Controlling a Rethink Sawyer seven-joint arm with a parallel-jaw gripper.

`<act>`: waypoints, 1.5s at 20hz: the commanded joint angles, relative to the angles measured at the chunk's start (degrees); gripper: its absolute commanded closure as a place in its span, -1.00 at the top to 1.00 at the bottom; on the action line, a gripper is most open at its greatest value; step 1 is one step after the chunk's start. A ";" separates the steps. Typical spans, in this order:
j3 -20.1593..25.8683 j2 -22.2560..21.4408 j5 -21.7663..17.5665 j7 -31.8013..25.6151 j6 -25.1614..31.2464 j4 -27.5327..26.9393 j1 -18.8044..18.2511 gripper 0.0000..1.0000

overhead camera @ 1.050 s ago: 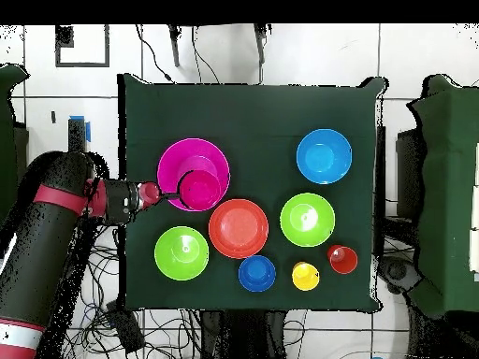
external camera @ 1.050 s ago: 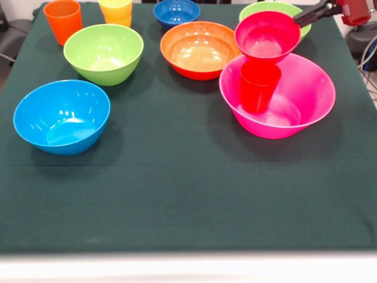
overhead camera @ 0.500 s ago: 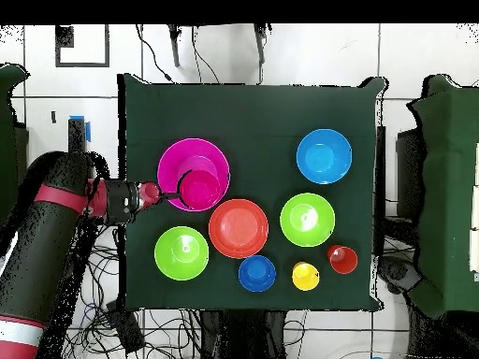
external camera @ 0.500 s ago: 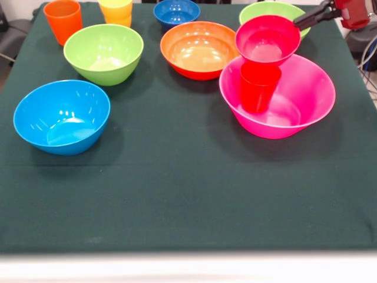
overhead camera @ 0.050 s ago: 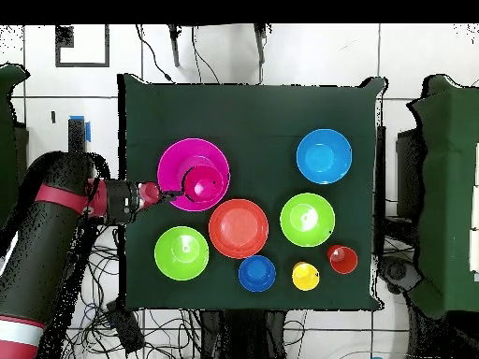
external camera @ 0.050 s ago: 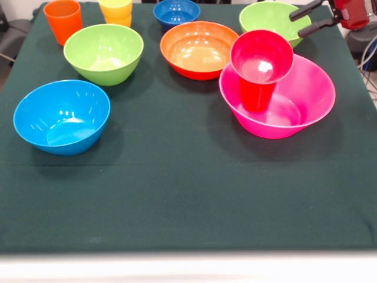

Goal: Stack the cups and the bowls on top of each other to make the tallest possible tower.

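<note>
Your gripper (external camera @ 0.050 s ago: 301, 19) sits at the far right of the front view, its two black fingers spread apart and holding nothing, just right of the small crimson bowl (external camera @ 0.050 s ago: 261, 56). That bowl rests on the red cup (external camera @ 0.050 s ago: 257, 94), which stands upright inside the big pink bowl (external camera @ 0.050 s ago: 306, 94). Behind the gripper is a lime green bowl (external camera @ 0.050 s ago: 268, 15). Left of the tower sits the orange bowl (external camera @ 0.050 s ago: 197, 50).

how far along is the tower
Three pieces are up: the crimson bowl sits on the red cup, which stands in the pink bowl. Nothing is in hand; the gripper is open beside the stack. Five bowls and the orange cup and yellow cup remain loose.
</note>
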 commanded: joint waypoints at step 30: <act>7.90 -3.21 1.66 11.50 -12.83 5.09 -1.82 1.00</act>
